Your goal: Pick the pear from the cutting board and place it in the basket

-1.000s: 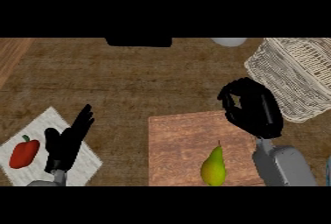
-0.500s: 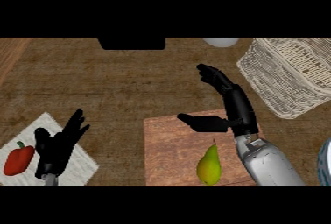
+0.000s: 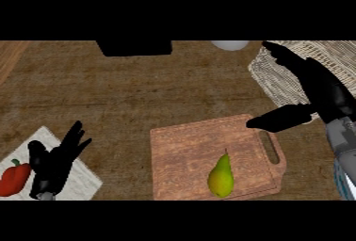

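Observation:
A green-yellow pear [image 3: 221, 175] lies on the wooden cutting board [image 3: 188, 150], toward its near edge, stem pointing away. My right hand [image 3: 316, 89] hovers open above the board's far right corner, fingers stretched toward the wicker basket [image 3: 274, 77] and thumb sticking out left over the board's handle. It is apart from the pear and holds nothing. The basket stands at the far right, partly hidden behind that hand. At the lower left my left hand [image 3: 54, 162] rests open, fingers up.
A red bell pepper [image 3: 14, 179] lies on a white cloth [image 3: 83, 176] beside the left hand. A dark box [image 3: 133, 47] and a pale round object [image 3: 230, 44] sit at the counter's far edge.
The view has shifted, so the board and pear show further left. My right hand has swung right, toward the basket, staying open. The pear stays on the board.

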{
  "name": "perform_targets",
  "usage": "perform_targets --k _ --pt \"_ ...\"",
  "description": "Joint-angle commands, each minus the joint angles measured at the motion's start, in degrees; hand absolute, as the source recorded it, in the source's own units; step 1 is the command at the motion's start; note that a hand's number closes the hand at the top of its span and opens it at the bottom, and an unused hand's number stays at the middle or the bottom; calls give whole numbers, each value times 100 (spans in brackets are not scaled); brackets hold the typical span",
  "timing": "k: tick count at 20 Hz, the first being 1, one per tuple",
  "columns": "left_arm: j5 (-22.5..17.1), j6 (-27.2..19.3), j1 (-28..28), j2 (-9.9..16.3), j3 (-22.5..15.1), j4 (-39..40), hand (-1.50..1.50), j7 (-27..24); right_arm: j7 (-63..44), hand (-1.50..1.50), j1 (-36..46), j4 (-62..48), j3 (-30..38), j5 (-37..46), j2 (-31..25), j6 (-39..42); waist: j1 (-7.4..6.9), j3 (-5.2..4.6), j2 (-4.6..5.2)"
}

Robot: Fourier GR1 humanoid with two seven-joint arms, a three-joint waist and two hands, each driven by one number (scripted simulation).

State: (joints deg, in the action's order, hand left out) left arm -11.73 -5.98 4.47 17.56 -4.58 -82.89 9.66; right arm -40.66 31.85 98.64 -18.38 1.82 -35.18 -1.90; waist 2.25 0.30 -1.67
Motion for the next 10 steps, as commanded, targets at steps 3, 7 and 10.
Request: perform_targets --k 3,7,10 --pt "60 -17 315 72 -79 232 0 419 -1282 -150 460 460 513 -1560 -1152 1869 -35 -47 95" --pt "60 65 431 68 -125 264 0 355 -1797 -150 619 421 753 -2708 -1644 2781 -111 -47 126" --pt "50 -32 276 82 -65 204 0 576 -1959 -150 267 709 844 -3325 -2031 3060 -30 -36 121"
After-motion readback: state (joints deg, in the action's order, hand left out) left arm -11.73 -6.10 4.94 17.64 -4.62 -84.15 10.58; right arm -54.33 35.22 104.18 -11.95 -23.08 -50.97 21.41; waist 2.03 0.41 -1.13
